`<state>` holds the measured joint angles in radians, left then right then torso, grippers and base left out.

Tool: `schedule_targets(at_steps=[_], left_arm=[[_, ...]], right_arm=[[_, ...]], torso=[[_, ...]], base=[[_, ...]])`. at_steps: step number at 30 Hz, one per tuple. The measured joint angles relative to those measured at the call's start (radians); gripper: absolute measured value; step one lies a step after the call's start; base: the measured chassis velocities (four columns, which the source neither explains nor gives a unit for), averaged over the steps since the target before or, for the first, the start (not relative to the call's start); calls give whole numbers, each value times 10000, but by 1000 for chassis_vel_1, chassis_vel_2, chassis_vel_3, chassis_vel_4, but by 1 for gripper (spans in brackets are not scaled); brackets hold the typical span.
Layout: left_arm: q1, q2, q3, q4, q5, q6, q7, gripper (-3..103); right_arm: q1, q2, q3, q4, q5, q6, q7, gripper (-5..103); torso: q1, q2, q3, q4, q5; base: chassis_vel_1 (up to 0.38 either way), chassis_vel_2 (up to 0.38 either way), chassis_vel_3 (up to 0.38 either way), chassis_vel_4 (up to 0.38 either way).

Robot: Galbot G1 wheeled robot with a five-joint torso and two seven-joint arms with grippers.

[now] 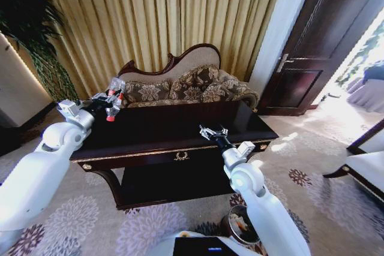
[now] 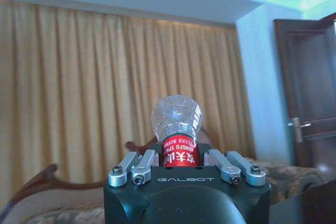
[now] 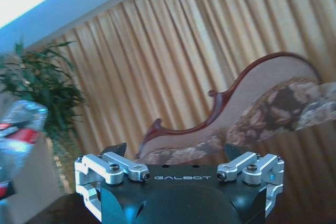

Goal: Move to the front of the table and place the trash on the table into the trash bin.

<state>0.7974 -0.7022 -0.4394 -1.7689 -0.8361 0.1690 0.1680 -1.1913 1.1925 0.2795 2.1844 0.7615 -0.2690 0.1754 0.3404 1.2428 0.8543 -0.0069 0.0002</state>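
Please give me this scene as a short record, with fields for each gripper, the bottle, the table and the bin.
left gripper: shut on the bottle, raised over the table's left end
bottle: clear, red label, clamped between the jaws
right gripper: open, holds nothing, over the table's right part
table: dark, glossy, gold ornament at front
bin: on the carpet at the robot's right, lower than the table, something inside

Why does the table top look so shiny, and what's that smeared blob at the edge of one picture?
Head view: daylight from the doorway glares off the glossy table, and straight lines bow toward the edges. Right wrist view: the blob is the bottle, out of focus. Left wrist view: the left gripper holds it in sharp focus.
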Motion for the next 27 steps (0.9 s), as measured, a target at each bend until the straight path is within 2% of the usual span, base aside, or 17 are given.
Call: schedule_targets(at_steps=[3,8,11,15,17,20,27], left_arm=[[-459,-131,496,-89,-6,-87,69,32],[-1029,-383,1085,-255,-52,-60,-126,32],[-1496,-604,1629,-475,-228,104,-484,32],[-1687,-688,1976,-616,-404,126,-668,32],[-1795,-771,2403,-854,-791,130,-1063,32],[-1842,-888,2752,-1014,-949,130,-1283,32],[-2217,-1138,3317,-955,-890,194,-1375,32]], right_arm=[[-232,-147,-68,447,520,-72,0,100],[-310,-132,-116,559,763,-97,6,100],[-140,-123,-128,522,1079,-112,48,100],[33,-130,-143,502,1349,-137,78,100],[266,-71,-218,439,1640,-198,125,100],[399,60,-385,334,1783,-215,163,100],[276,398,-840,291,1584,-227,175,100]], torso=[[0,0,-1,-5,2],[0,0,-1,1,2],[0,0,0,-3,3],[1,0,0,0,3],[1,0,0,0,2],[0,0,0,1,1],[0,0,0,-1,1]], base=[[0,0,0,0],[0,0,0,0],[0,0,0,0],[0,0,0,0],[0,0,0,0],[0,0,0,0],[0,0,0,0]])
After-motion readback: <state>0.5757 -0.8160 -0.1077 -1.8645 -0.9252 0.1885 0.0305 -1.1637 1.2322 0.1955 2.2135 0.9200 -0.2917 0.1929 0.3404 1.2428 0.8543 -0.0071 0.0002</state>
